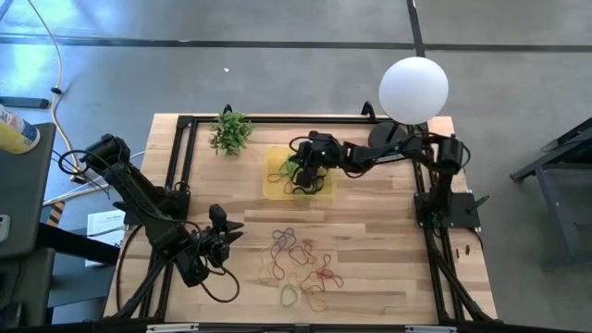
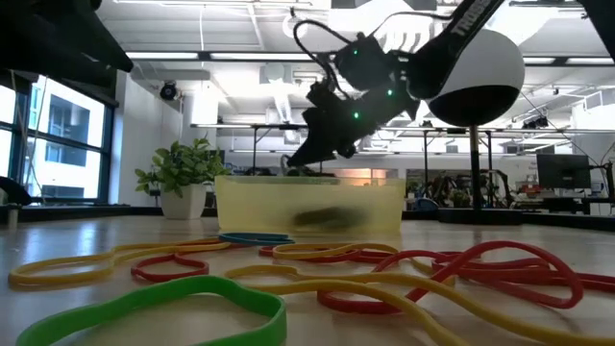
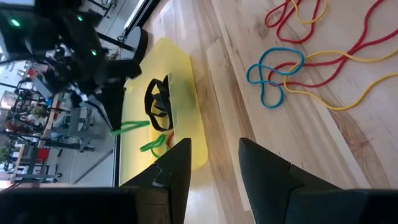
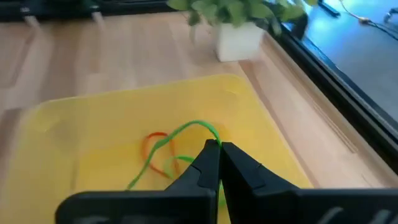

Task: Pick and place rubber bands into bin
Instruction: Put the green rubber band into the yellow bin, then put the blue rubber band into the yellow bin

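Note:
The bin (image 1: 275, 178) is a shallow yellow tray at the table's far middle, also seen in the low view (image 2: 307, 204). My right gripper (image 4: 219, 148) hangs over it, shut on a green rubber band (image 4: 186, 127). Black bands (image 3: 158, 102) and an orange one (image 4: 152, 142) lie in the bin. Loose rubber bands (image 1: 301, 264) in red, yellow, orange, green and blue lie flat on the table nearer the front. My left gripper (image 3: 214, 146) stands open at the near left (image 1: 228, 233), with nothing between its fingers. My right gripper pinches the green rubber band between its two fingertips, at one end of the loop (image 4: 210, 132). The fingers slant down from the table's right side. The rest of the band arches out past the tips and hangs slack into the bin (image 4: 134, 182).
A small green plant (image 1: 230, 132) in a white pot stands just left of the bin at the far edge. A white globe lamp (image 1: 413, 88) sits above the right arm's base. A black frame (image 1: 180, 157) borders the table. Bare wood lies between the bin and the loose bands.

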Motion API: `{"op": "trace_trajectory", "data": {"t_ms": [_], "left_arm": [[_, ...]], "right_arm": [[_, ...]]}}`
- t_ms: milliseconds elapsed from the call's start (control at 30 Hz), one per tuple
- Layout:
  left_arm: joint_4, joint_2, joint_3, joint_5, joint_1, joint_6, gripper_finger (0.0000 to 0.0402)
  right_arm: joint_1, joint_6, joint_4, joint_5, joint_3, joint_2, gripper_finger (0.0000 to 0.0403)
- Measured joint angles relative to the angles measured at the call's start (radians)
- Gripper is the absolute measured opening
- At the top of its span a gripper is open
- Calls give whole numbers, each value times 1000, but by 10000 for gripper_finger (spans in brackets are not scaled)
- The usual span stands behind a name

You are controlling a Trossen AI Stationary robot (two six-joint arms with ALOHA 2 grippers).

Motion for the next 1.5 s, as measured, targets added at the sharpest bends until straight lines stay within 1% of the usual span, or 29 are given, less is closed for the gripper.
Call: {"op": "trace_trajectory", "data": {"t_ms": [200,267,300,333,400,633,733,867,933,1000,1100,1200,1267,1367,1500], "left_arm": [[2,0,0,-12,0,-2,122],[5,0,0,-16,0,-2,122],[6,0,0,-19,0,-2,122],[7,0,0,-21,0,-2,122],[9,0,0,-22,0,-2,122],[21,0,0,-22,0,-2,122],[21,0,0,-22,0,-2,122],[23,0,0,-22,0,-3,122],[24,0,0,-21,0,-3,122],[29,0,0,-18,0,-1,122],[37,0,0,39,1,10,122],[64,0,0,135,8,47,122],[96,0,0,182,17,70,122],[156,0,0,252,47,144,122],[258,20,0,409,133,229,122]], "right_arm": [[-22,56,72,-2,0,43,2],[-27,69,92,-28,0,50,5],[-29,69,96,-57,0,50,9],[-31,69,99,-85,0,50,14],[-32,72,104,-105,0,50,30],[-36,94,102,-103,0,50,111],[-37,102,101,-87,0,50,139],[-40,124,89,-93,0,50,163],[-40,120,87,-128,0,49,171],[-35,87,71,-185,0,43,175],[-9,15,37,-255,0,12,176],[31,-68,-22,-280,1,-31,177],[62,-117,-72,-280,1,-62,177],[113,-160,-125,-273,1,-111,177],[191,-177,-217,-225,2,-167,177]]}}
